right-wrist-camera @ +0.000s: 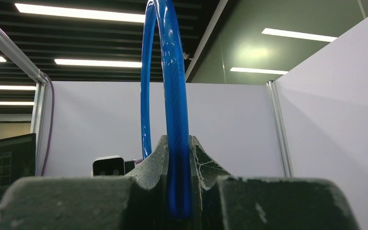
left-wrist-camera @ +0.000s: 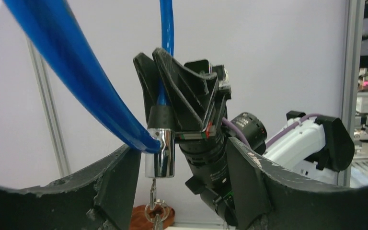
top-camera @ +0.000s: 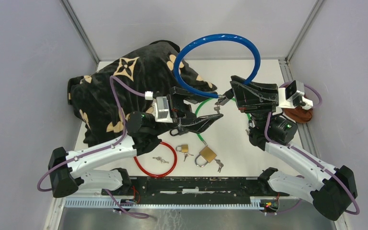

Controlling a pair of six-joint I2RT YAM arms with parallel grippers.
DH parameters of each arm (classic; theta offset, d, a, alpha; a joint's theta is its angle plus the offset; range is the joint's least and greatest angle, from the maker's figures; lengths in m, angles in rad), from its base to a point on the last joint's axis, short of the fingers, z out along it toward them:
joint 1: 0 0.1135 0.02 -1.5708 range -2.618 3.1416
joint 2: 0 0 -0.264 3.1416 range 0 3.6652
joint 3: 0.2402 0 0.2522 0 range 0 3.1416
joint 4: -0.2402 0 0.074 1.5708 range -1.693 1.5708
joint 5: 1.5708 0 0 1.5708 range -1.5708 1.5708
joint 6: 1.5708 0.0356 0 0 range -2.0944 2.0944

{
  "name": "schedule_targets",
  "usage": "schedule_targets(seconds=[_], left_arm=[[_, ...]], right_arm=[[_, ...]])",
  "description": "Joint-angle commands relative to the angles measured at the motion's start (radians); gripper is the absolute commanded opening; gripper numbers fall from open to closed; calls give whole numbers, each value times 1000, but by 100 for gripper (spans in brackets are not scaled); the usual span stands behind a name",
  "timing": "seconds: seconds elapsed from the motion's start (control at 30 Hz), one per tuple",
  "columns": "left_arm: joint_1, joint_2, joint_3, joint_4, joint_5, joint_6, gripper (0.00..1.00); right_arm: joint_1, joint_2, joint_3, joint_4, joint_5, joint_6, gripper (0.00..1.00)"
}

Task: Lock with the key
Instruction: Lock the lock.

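Note:
A blue cable lock (top-camera: 220, 40) stands up as a loop. My right gripper (top-camera: 229, 94) is shut on its cable just above the chrome lock barrel (left-wrist-camera: 159, 154); the right wrist view shows the blue cable (right-wrist-camera: 177, 158) pinched between both fingers. A key (left-wrist-camera: 152, 189) sits in the bottom of the barrel, with a key ring (left-wrist-camera: 154, 211) hanging from it. My left gripper (top-camera: 212, 108) is open, its fingers (left-wrist-camera: 112, 189) on either side of the barrel and the key, touching neither.
A green cable lock (top-camera: 200, 136), a red cable lock (top-camera: 155, 160) with keys inside it, and two brass padlocks (top-camera: 207, 154) with keys lie on the white table. A black patterned cloth (top-camera: 120, 91) covers the far left. A brown object (top-camera: 301, 114) lies at the right edge.

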Motion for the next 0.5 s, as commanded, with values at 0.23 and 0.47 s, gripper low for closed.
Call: schedule_targets(seconds=[0.23,0.47], left_arm=[[35,55,19,-55,95,63,63],[36,95,50,-63,76,72,61]], right_arm=[[3,-10,16,450,2,10,0],[3,-22,5,450,-5,9,0]])
